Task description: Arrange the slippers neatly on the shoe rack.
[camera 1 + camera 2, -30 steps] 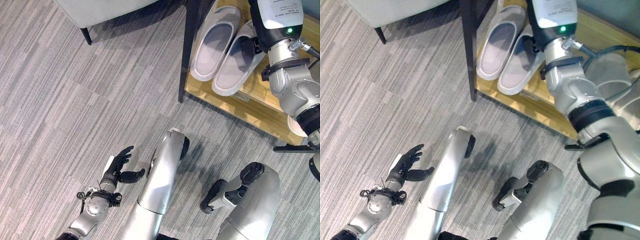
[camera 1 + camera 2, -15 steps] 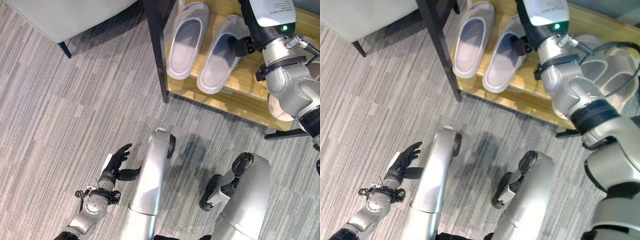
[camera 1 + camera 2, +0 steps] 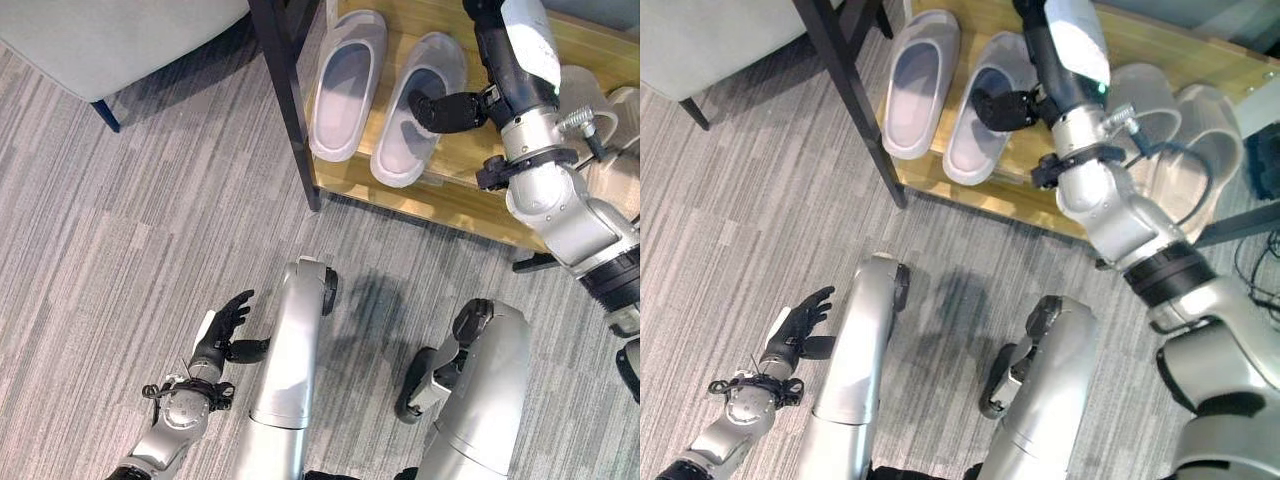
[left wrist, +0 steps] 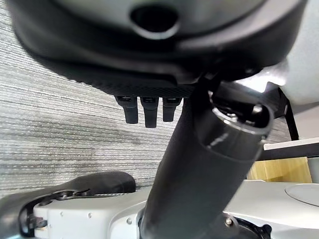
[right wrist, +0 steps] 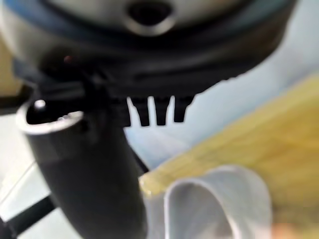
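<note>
Two pale grey slippers stand side by side on the wooden shoe rack, toes pointing away from me: the left slipper and the right slipper. My right hand hangs over the rack beside the right slipper, open, with its thumb reaching across that slipper's mouth. In the right wrist view the fingers are above and to the left of the slipper. Whether the thumb touches it I cannot tell. My left hand is open low over the carpet, holding nothing.
A second, cream pair of slippers sits further right on the same shelf. The rack's black post stands at the shelf's left end. A grey upholstered seat on dark legs is at the far left. Grey striped carpet covers the floor.
The camera has shifted, so the rack sits further left in the picture. My right hand's thumb now lies further across the right slipper's mouth. The left hand keeps its pose.
</note>
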Available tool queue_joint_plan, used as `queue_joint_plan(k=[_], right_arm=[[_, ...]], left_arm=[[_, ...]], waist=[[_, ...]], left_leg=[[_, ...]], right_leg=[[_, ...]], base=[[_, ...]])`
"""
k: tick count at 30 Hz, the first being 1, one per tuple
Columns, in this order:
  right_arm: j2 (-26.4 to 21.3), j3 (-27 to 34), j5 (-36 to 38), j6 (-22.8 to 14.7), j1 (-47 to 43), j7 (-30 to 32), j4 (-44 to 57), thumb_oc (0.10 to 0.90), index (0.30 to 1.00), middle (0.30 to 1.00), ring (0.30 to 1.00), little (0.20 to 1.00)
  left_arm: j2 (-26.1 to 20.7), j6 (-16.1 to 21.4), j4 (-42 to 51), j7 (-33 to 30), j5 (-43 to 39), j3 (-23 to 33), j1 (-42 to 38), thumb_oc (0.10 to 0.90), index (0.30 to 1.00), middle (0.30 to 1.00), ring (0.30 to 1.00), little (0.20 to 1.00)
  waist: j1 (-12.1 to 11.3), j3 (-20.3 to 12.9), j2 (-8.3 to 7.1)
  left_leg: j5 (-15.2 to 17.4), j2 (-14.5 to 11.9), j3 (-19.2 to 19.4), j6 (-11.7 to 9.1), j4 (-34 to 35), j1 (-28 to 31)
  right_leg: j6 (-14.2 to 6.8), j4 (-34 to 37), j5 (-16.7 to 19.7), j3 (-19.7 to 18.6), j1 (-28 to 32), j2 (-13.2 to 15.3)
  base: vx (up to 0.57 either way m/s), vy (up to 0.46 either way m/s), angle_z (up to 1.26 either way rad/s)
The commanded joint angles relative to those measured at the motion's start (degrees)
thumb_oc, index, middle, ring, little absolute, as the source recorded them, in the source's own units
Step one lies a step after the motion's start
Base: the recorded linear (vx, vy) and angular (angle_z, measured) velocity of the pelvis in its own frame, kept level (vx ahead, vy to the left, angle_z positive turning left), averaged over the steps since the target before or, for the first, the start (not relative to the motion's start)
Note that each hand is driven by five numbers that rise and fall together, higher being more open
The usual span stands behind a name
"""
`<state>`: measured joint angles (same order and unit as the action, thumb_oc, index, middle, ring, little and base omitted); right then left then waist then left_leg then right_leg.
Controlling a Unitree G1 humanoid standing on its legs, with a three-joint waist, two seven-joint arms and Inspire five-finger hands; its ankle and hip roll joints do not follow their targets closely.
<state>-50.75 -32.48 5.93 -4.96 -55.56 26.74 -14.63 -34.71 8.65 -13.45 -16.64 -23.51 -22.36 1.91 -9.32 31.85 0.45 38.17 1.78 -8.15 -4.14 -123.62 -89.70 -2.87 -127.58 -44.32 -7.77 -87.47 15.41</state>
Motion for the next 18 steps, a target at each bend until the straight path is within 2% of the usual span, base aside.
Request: queue_joint_plan(k=[1, 4, 7, 11, 18], right_arm=[[1.58, 9.47, 2.24, -4.93, 0.27, 4.86, 8.77, 0.800, 0.900, 0.900, 0.900, 0.900], [5.76, 14.43, 1.77, -5.23, 6.11, 6.26, 12.01, 0.800, 0.900, 0.900, 0.900, 0.900], [8.45, 15.94, 1.93, -5.02, 8.79, 6.55, 13.06, 0.800, 0.900, 0.900, 0.900, 0.900], [10.90, 14.82, 2.76, -4.57, 8.70, 6.53, 11.45, 0.800, 0.900, 0.900, 0.900, 0.900], [14.70, 11.71, 8.46, -5.26, 4.82, 5.99, 5.60, 0.800, 0.900, 0.900, 0.900, 0.900]], left_arm=[[2.79, 2.46, 3.69, -1.32, 0.98, 0.80, 0.22, 0.800, 0.900, 0.900, 0.900, 0.900], [3.30, 2.28, 3.82, -1.92, 1.60, 1.32, -0.05, 0.800, 0.900, 0.900, 0.900, 0.900], [3.65, 2.28, 3.94, -2.61, 2.10, 1.34, -0.32, 0.800, 0.900, 0.900, 0.900, 0.900], [3.95, 2.20, 3.73, -3.22, 2.44, 0.64, -1.38, 0.800, 0.900, 0.900, 0.900, 0.900], [3.16, 2.49, 3.37, -3.78, 2.85, -0.92, -3.22, 0.800, 0.900, 0.900, 0.900, 0.900]], waist=[[-0.47, -2.05, 0.07], [0.14, -2.05, -0.40], [0.46, -2.05, -1.02], [0.37, -2.05, -1.34], [-0.47, -2.05, -0.66]], left_leg=[[8.07, -0.54, 7.38, 3.54, 0.58, -0.25], [8.20, -0.72, 8.11, 3.81, 0.80, -0.25], [8.35, -1.13, 8.60, 4.01, 0.83, -0.25], [8.62, -1.28, 8.53, 4.12, 0.76, -0.25], [8.60, -1.15, 8.01, 4.10, 0.72, -0.25]], right_leg=[[8.73, -4.60, 1.18, 4.77, -0.32, 0.15], [8.67, -4.55, 1.22, 4.71, -0.69, 0.03], [8.62, -4.50, 1.29, 4.63, -1.03, 0.07], [8.55, -4.38, 1.41, 4.70, -1.34, -0.11], [8.58, -4.15, 1.27, 5.31, -0.95, 0.05]], base=[[-0.01, 0.007, -0.09], [-0.01, 0.007, -0.05], [0.00, -0.003, -0.06], [0.00, 0.006, -0.07], [0.00, 0.002, -0.01]])
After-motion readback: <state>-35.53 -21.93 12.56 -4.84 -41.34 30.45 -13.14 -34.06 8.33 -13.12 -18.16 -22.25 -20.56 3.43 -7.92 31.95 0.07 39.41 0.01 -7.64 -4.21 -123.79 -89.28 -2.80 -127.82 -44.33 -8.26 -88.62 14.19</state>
